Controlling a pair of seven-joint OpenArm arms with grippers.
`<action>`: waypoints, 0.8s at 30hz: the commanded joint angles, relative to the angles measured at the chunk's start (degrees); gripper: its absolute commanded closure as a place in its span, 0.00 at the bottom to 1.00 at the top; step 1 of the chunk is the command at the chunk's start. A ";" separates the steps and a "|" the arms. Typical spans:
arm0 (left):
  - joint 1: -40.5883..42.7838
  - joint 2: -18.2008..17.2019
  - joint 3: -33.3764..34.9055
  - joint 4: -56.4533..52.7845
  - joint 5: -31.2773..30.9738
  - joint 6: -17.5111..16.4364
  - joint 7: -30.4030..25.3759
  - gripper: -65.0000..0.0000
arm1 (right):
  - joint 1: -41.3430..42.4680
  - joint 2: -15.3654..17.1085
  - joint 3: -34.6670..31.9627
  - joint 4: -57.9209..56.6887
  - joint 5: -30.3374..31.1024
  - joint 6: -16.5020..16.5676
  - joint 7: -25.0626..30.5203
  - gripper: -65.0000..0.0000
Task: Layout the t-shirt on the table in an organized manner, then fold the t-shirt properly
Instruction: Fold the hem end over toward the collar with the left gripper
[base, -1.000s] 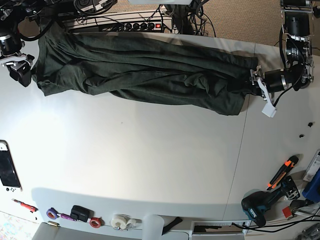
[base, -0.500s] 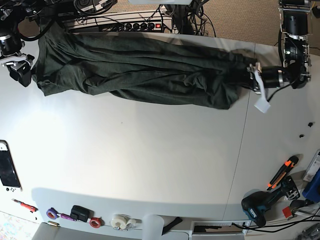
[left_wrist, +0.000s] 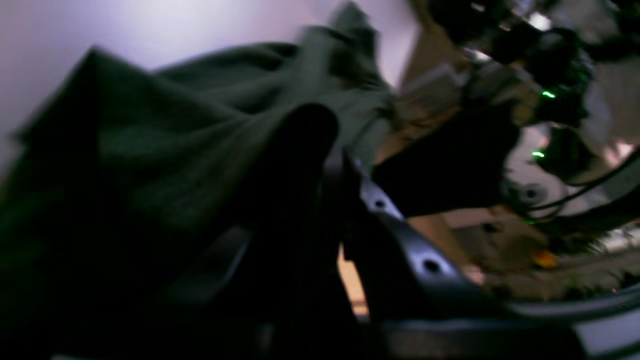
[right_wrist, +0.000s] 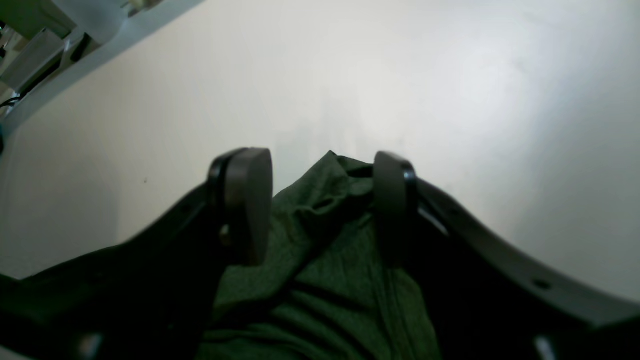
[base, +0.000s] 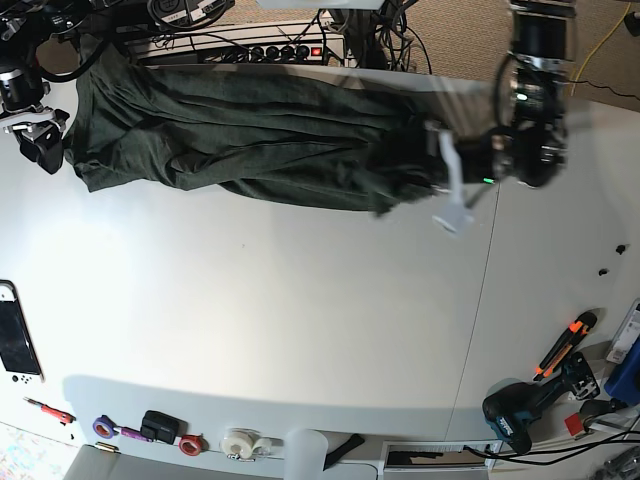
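Shirt, dark forest-green heathered knit (base: 240, 135), lies bunched in a long rumpled band along the far edge of the wide smooth white counter (base: 300, 320), not yet spread flat. Left claw (base: 440, 170) is clamped on the shirt's end at base-view right, fabric gathered between its pads in the blurred wrist view; judged purpose: drag that end to redistribute the cloth. Right claw (right_wrist: 320, 200) stands wide, pads hovering well above the counter by the opposite end, probably poised to anchor. No containers involved.
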 joint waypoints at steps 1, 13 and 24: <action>-0.94 0.66 1.49 0.98 -1.93 -0.30 -2.36 1.00 | 0.02 0.83 0.13 1.01 1.11 0.31 1.29 0.51; -4.81 9.90 15.10 0.98 14.95 0.28 -13.81 1.00 | 0.02 0.83 0.13 1.01 0.09 0.31 1.29 0.51; -5.05 12.87 16.94 0.96 21.86 0.94 -17.81 1.00 | 0.04 0.83 0.13 1.01 0.13 0.28 1.31 0.51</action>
